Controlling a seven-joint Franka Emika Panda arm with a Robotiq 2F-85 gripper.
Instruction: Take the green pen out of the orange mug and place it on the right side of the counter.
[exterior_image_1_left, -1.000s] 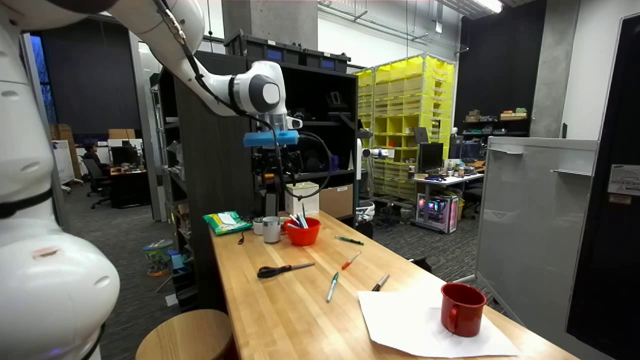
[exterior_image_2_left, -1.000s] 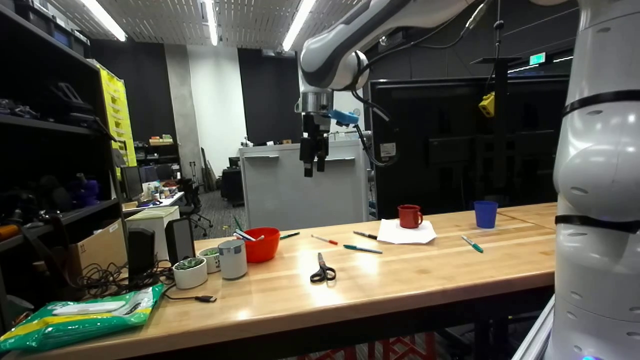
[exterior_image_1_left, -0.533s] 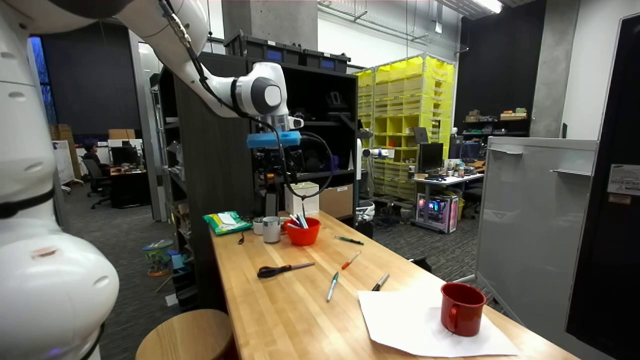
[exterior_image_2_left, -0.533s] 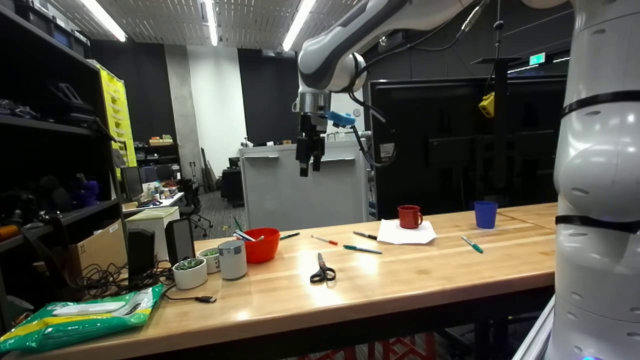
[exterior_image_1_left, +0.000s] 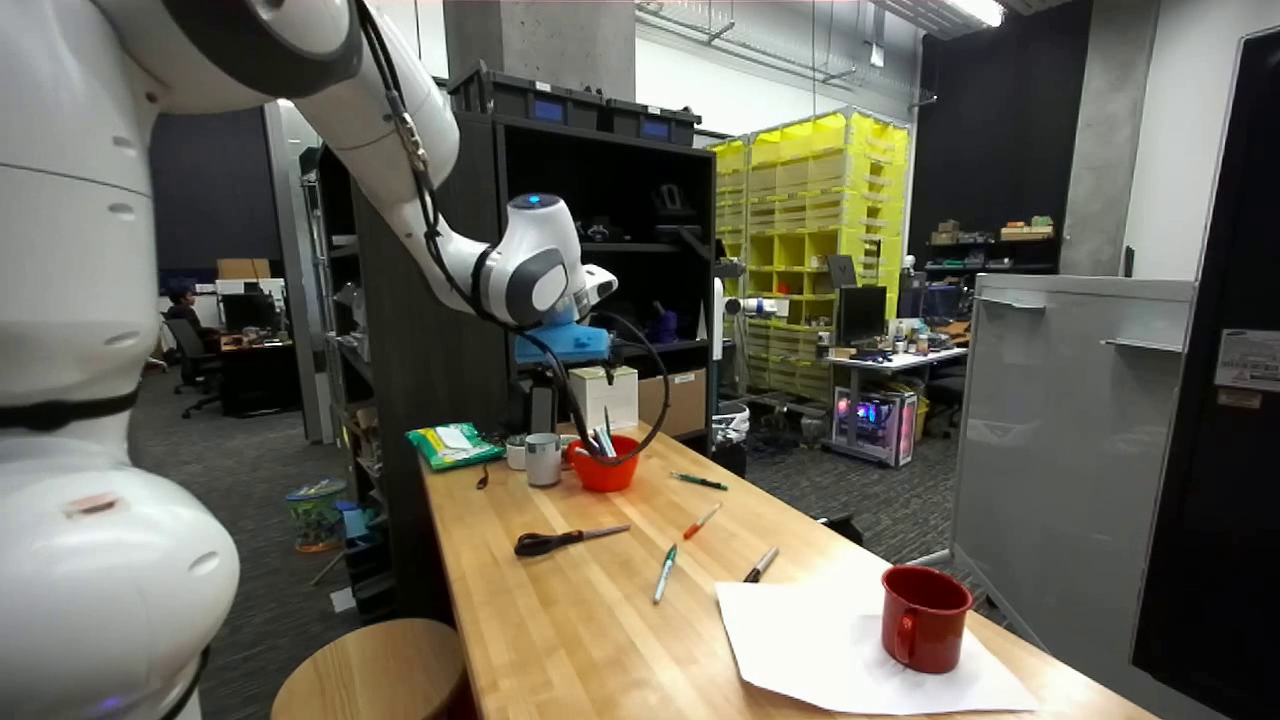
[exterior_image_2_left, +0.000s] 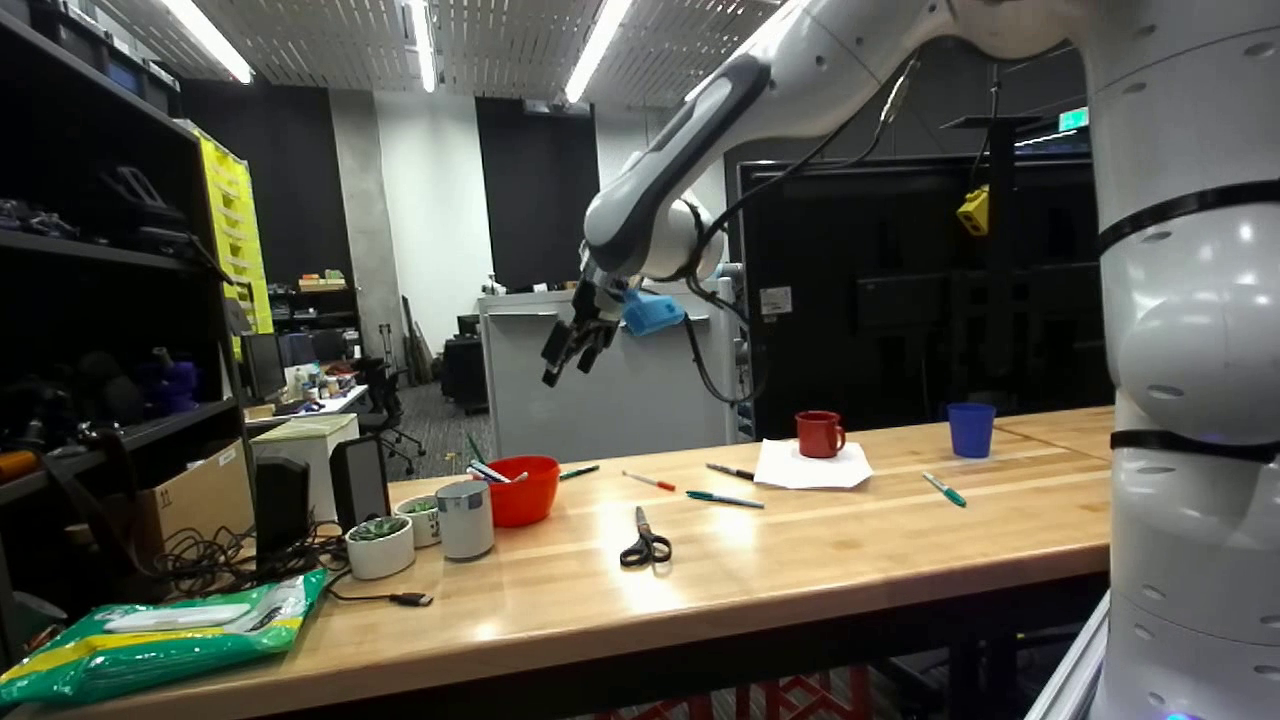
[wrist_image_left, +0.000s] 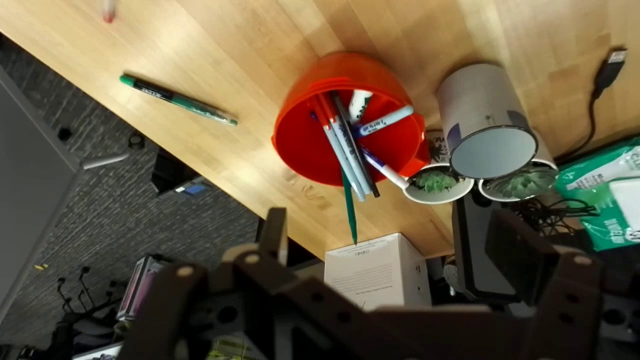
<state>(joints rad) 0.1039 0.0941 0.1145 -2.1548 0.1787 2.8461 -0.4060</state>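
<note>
In the wrist view the orange mug (wrist_image_left: 305, 145) holds several pens and markers. The green pen (wrist_image_left: 350, 210) leans out over its rim, its thin end overlapping a white box in that view; in an exterior view this green pen (exterior_image_2_left: 474, 446) sticks up at the mug's rim. My gripper (exterior_image_2_left: 568, 369) hangs in the air above the counter (exterior_image_2_left: 780, 560), up and to the right of the orange mug (exterior_image_2_left: 530, 495), tilted toward it. Wide apart, its fingers (wrist_image_left: 274, 232) have nothing between them. The arm hides the fingers in an exterior view.
A grey-white cup (exterior_image_2_left: 466, 520) and small planters (exterior_image_2_left: 381, 548) crowd the mug. Scissors (exterior_image_2_left: 647, 545), a green-capped marker (exterior_image_2_left: 725, 498) and other loose pens lie along the counter. A darker red mug (exterior_image_2_left: 820, 434) stands on paper, with a blue cup (exterior_image_2_left: 971, 430) farther right.
My arm has come lower. The gripper, which pointed straight down, has tilted and swung toward the orange mug, staying open. Objects on the counter have not moved.
</note>
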